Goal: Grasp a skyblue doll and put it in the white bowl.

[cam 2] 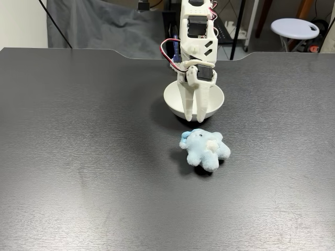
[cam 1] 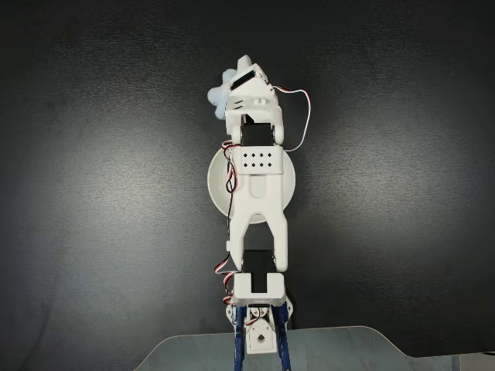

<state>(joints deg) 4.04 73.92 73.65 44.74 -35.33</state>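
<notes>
The skyblue doll lies on the dark table a little in front of the white bowl, just clear of its rim. My gripper hangs fingers-down over the bowl's front edge, above and behind the doll, not touching it. Its fingertips are a little apart and hold nothing. In the fixed view from above, the arm stretches over the bowl and covers most of it. Only a few pale lobes of the doll peek out to the left of the wrist.
The black table spreads wide on every side of the doll and bowl. The table's edge is cut in at the arm's base. Beyond the table's far edge are a grey cloth and a white stool.
</notes>
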